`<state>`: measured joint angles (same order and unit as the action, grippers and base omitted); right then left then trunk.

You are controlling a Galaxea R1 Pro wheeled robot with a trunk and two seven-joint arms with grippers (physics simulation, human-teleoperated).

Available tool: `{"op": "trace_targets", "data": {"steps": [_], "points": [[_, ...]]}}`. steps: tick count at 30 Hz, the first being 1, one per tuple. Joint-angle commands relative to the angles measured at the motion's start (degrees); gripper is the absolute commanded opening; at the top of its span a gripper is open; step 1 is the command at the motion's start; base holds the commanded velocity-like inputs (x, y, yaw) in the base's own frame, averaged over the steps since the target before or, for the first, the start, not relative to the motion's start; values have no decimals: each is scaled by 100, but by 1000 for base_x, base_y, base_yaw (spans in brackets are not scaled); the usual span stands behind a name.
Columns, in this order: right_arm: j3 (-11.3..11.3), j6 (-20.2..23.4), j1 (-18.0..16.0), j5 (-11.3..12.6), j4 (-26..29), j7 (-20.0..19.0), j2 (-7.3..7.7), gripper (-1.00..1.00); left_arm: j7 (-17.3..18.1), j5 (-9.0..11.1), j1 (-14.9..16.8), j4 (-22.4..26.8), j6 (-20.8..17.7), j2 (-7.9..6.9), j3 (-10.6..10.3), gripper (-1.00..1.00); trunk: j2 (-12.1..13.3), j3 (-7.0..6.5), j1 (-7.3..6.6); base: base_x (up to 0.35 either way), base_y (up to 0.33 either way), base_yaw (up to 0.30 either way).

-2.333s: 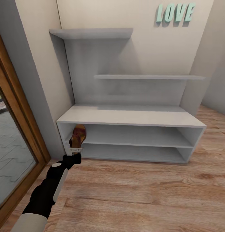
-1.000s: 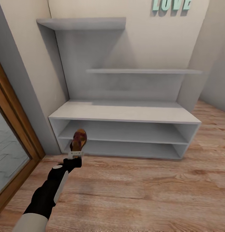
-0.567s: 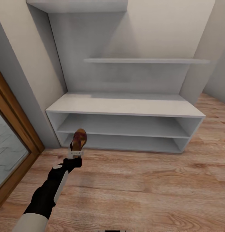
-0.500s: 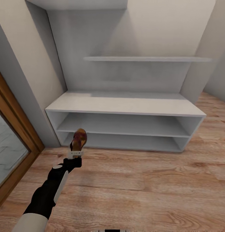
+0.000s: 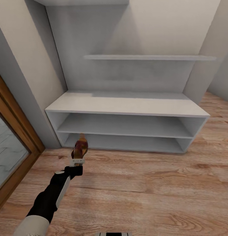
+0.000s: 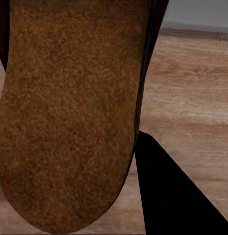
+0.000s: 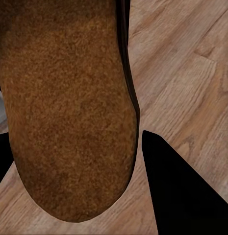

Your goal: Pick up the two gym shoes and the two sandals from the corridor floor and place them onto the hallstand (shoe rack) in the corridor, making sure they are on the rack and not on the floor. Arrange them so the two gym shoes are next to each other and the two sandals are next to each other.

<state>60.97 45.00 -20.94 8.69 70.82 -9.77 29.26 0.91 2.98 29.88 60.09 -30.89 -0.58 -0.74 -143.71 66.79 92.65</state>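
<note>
Head view faces hallstand (image 5: 127, 108) from above, wrist views hug sandal soles

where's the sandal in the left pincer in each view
Head view: the sandal stands up from the left pincer, lower left, in front of the hallstand.
Left wrist view: its tan sole is close up, a dark finger beside it.
Right wrist view: a sandal sole too, but whether it is the same one, I cannot tell.
Shared landmark: the corridor floor.
</note>
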Motion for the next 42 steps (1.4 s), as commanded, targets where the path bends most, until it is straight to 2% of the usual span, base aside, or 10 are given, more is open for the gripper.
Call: {"op": "trace_targets", "data": {"steps": [1,3,8,11,19,24,29,31,38,42], "points": [[11,35,-6,28,6,-7,0,-100,12,13,23,-105,-31,-6,-7,-100,-3,4,-2,0,0,0],[11,35,-5,28,5,-7,-1,-100,9,11,158,-487,-29,-14,-6,-100,-3,4,-2,0,0,0],[11,35,-6,28,5,-7,-7,-100,6,-3,985,-1919,102,-26,-5,-100,-3,4,-2,0,0,0],[11,35,-6,28,5,-7,-8,-100,6,-7,1175,-2232,248,-18,-5,-100,-3,4,-2,0,0,0],[11,35,-6,28,6,-7,-8,-100,6,-6,1573,-2341,340,-5,-8,-100,-3,4,-2,0,0,0],[11,35,-6,28,4,-7,-8,-100,6,20,1604,-2352,863,10,-23,-100,-3,4,-2,0,0,0],[11,35,-6,28,6,-7,-8,-100,13,8,1602,-2349,1088,7,-34,-100,-3,4,-2,0,0,0],[11,35,-3,28,9,-7,-8,-100,19,9,1596,-2352,1468,6,-38,-100,-3,4,-2,0,0,0],[11,34,-6,28,11,-7,-7,-100,24,10,1591,-2353,1699,5,-40,-100,-3,4,-2,0,0,0],[11,35,-4,28,7,-7,-8,-100,24,5,1591,-2349,1708,5,-40,-100,-8,104,8,0,0,0]]}}
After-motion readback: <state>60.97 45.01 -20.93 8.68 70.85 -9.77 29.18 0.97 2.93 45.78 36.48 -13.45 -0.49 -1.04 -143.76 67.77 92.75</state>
